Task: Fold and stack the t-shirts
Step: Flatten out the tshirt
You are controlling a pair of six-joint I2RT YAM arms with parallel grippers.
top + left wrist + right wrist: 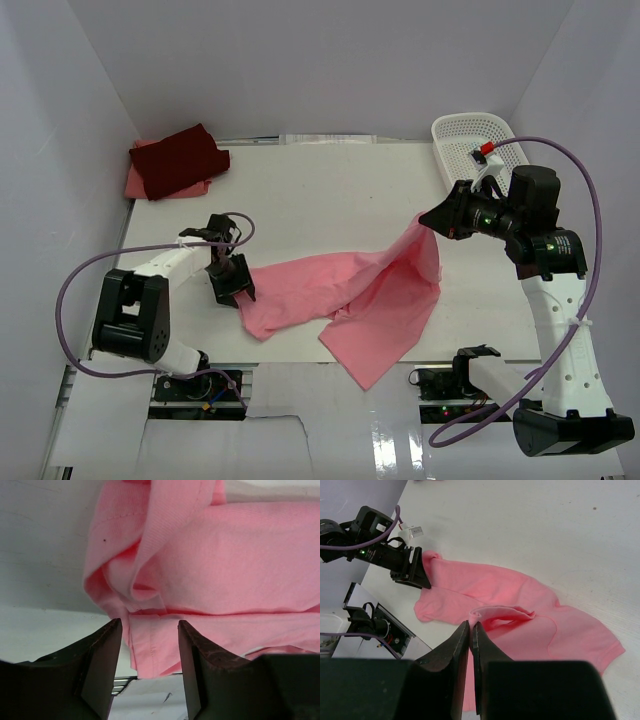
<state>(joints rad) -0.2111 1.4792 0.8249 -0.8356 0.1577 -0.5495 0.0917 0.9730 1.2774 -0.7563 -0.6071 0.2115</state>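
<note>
A light pink t-shirt [350, 295] lies crumpled across the middle of the table. My right gripper [428, 220] is shut on a fold at its right end [492, 612] and lifts that end off the table. My left gripper [232, 283] is open at the shirt's left end; the pink hem [150, 645] lies between the jaws, unpinched. It also shows in the right wrist view [415, 572]. A dark maroon t-shirt [180, 158] lies folded on a salmon pink t-shirt [137, 184] at the back left corner.
A white mesh basket [470, 140] stands at the back right by the right arm. White walls close the table at the back and both sides. The table's near edge and a metal rail [120, 684] run just below the shirt's left end.
</note>
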